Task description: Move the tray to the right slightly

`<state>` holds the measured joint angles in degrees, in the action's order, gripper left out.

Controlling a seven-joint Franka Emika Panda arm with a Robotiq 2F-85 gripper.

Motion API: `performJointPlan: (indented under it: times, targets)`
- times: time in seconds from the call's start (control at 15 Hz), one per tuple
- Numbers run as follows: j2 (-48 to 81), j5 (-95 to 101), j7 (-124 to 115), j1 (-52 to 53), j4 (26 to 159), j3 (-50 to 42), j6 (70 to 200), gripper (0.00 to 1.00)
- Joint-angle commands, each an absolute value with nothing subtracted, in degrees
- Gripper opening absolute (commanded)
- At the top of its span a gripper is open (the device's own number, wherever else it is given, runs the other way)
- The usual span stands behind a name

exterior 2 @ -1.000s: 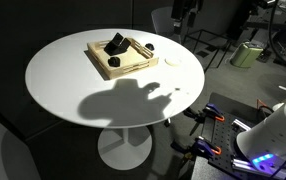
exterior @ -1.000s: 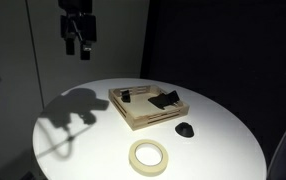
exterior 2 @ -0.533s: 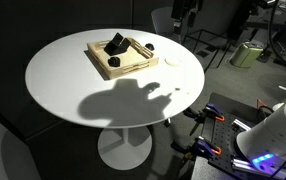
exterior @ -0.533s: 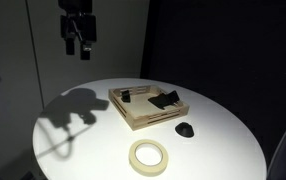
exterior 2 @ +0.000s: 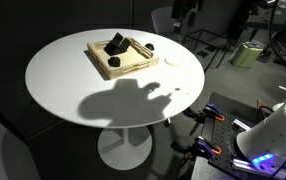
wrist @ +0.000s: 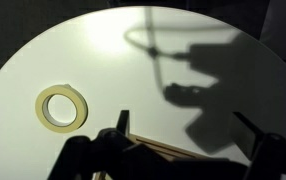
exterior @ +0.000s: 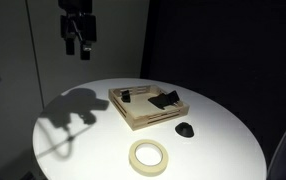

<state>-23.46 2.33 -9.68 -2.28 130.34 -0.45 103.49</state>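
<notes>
The Robotiq gripper [exterior: 79,50] hangs high above the far edge of the round white table [exterior: 93,140], against a dark wall, well apart from everything on the tabletop. Its 2 fingers stand spread with nothing between them. The wrist view confirms this: the dark fingers [wrist: 78,158] frame the bottom corners of the picture with a wide gap between them.

The shallow square light-wood tray [exterior: 148,121] with a low raised rim sits flat on the far half of the table, near its middle. A crumpled black object [exterior: 164,100] lies inside, and a smaller dark item [exterior: 125,96] lies inside too, near the rim. In an exterior view the tray [exterior 2: 131,68] lies toward the far side of the tabletop [exterior 2: 73,90], with the dark contents visible inside. In the wrist view only a thin strip of its pale wooden edge [wrist: 163,148] shows at the bottom.

A small black lump [exterior: 185,129] rests on the table just beside the tray's near corner, apart from it. A cream tape ring [exterior: 149,167] lies flat nearer the camera, well clear of the tray; in the wrist view it [wrist: 43,108] sits alone on the bare white surface.

The arm's shadow [exterior: 73,110] falls across the tabletop beside the tray.
</notes>
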Motion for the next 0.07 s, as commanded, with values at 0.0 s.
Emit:
performJointPlan:
  times: [0.0]
  targets:
    - [-23.43, 2.24, -9.58, -2.55, 130.21, -0.23, 103.34, 1.00]
